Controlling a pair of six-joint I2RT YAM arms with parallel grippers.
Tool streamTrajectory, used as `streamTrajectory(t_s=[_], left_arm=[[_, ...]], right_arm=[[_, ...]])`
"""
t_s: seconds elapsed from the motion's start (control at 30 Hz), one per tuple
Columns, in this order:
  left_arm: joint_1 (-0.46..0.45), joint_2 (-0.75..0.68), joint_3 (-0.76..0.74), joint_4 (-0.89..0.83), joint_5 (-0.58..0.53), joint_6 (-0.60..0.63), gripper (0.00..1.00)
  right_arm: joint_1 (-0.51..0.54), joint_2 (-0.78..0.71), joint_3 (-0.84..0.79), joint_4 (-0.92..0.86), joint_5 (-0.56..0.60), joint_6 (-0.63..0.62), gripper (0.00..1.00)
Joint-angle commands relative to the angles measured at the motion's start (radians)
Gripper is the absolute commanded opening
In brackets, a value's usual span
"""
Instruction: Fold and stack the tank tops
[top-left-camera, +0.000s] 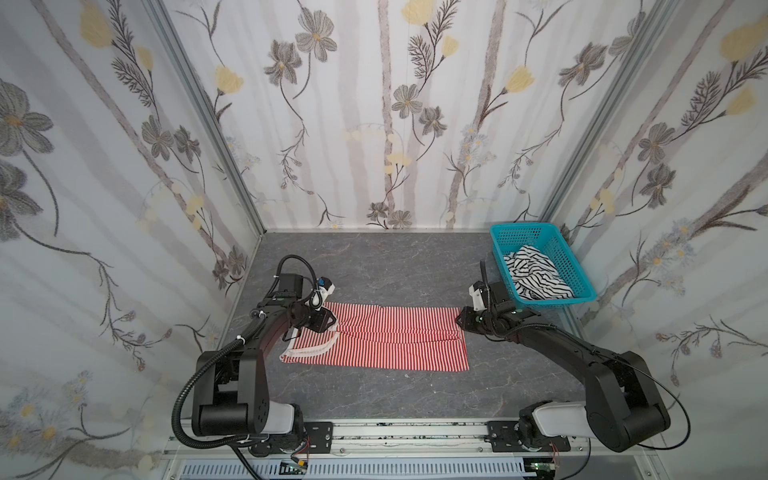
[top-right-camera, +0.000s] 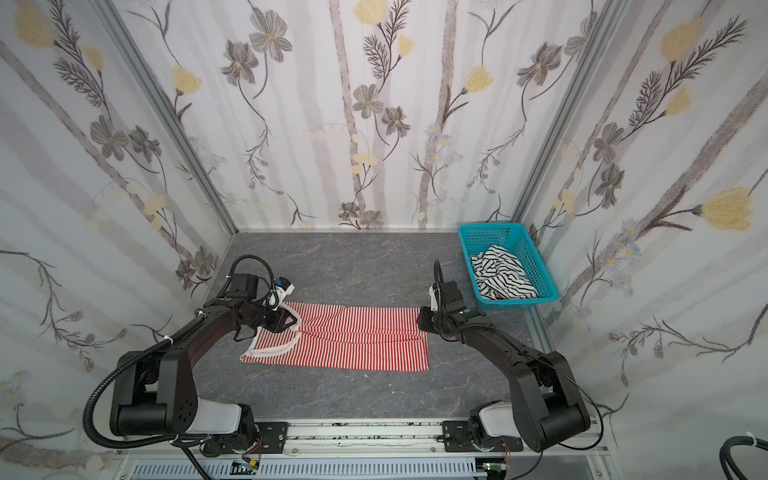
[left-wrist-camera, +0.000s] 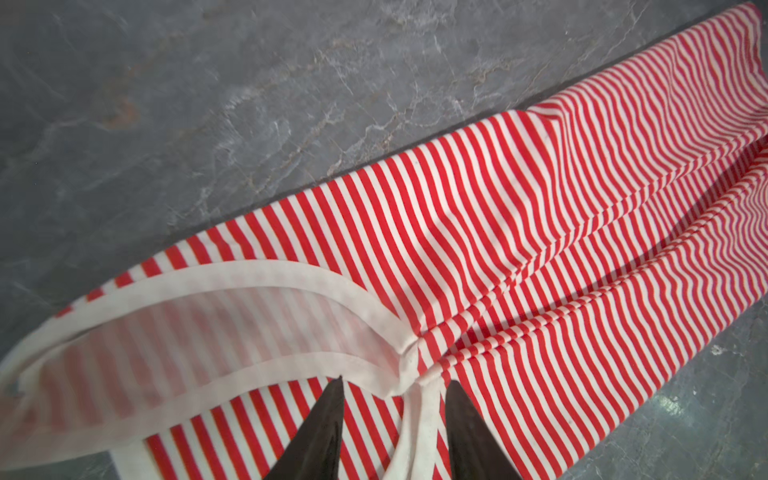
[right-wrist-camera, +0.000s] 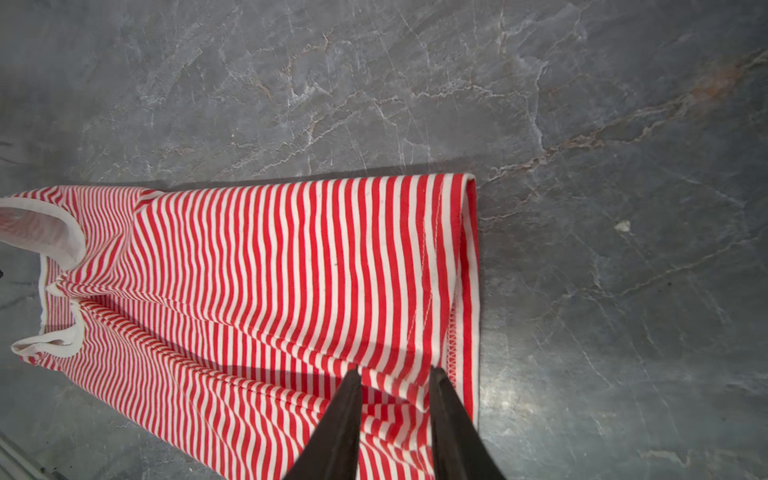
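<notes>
Red/wht tank top (top-left-camera: 386, 340): soft knit cloth, matt. Tabletop (top-left-camera: 374, 266): grey marble-look, smooth w/ slight sheen. Basket (top-left-camera: 568, 266) at 2 o'clock: teal perforated plastic, semi-gloss; b/w top (top-left-camera: 536, 276) inside: matt cloth.

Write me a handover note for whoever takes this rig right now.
Left hand: open, over the strap end of the red-and-white tank top.
Right hand: open, over its hem end.
Done: that top lies flat on the table, both long sides folded in toward the middle.
The black-and-white tank top lies crumpled in the teal basket.
To do: finish folding the red one, fold the black one, stack both.
</notes>
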Motion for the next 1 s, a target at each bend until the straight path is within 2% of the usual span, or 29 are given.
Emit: streamTrajectory(t_s=[0.0,0.17,0.33,0.6,0.8,0.97], left_arm=[[0.002,-0.009,0.029,0.023,-0.015,-0.007,0.44],[0.004,0.129,0.112,0.103,-0.094,-0.039,0.43],[0.014,0.249,0.192,0.134,-0.236,-0.043,0.43],[0.093,0.211,0.118,0.190,-0.330,-0.006,0.43],[0.144,0.160,0.008,0.223,-0.343,0.039,0.43],[0.174,0.189,-0.032,0.288,-0.398,0.066,0.42]], right_arm=[[0.015,0.038,0.053,0.038,-0.014,0.031,0.30],[0.045,0.200,0.121,0.073,-0.017,0.067,0.27],[0.078,0.307,0.159,0.102,-0.020,0.103,0.25],[0.132,0.368,0.152,0.133,-0.014,0.122,0.25],[0.142,0.359,0.126,0.130,-0.009,0.122,0.24],[0.143,0.345,0.092,0.125,0.001,0.118,0.24]])
